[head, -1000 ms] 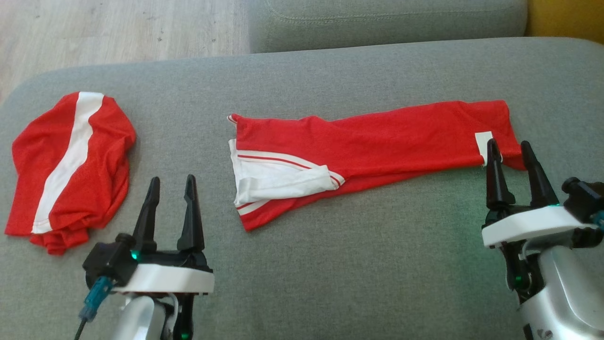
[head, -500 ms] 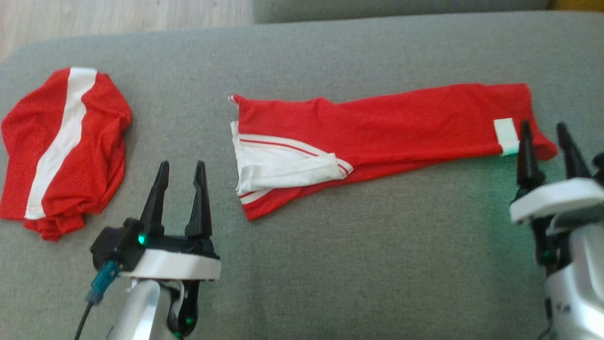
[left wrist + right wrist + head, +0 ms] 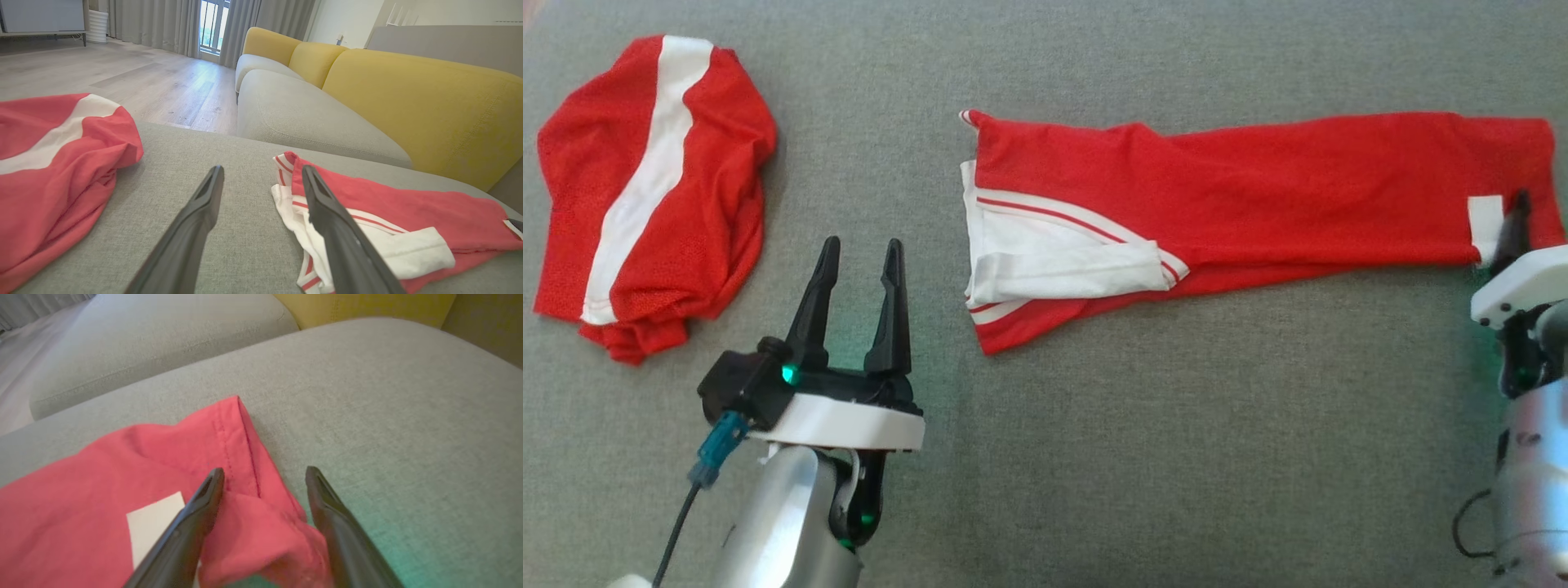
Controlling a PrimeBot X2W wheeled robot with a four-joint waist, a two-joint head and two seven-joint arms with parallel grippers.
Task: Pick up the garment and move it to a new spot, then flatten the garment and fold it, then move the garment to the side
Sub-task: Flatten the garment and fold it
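The garment [image 3: 1258, 188], long, red, with white panels at its left end, lies flat across the grey cushion [image 3: 1176, 457]. My right gripper [image 3: 1553, 204] stands at its right end beside a small white patch [image 3: 1486, 220]. In the right wrist view its fingers [image 3: 264, 469] are open, with the garment's rumpled red corner [image 3: 253, 522] lying between them. My left gripper [image 3: 863, 242] is open over bare cushion, left of the garment's white end [image 3: 1045, 269]. The left wrist view shows those fingers [image 3: 262, 168] apart, with the white end [image 3: 294, 220] behind the right one.
A second red garment with a white stripe [image 3: 645, 188] lies bunched at the cushion's far left, also in the left wrist view [image 3: 61, 163]. Beyond the cushion are a grey sofa seat [image 3: 306, 118], yellow backrests [image 3: 408, 106] and a wooden floor [image 3: 143, 81].
The head camera has tilted down, so the whole picture has shifted. Both grippers stay open and the left keeps about the same place, but the right has moved down around the garment's right corner.
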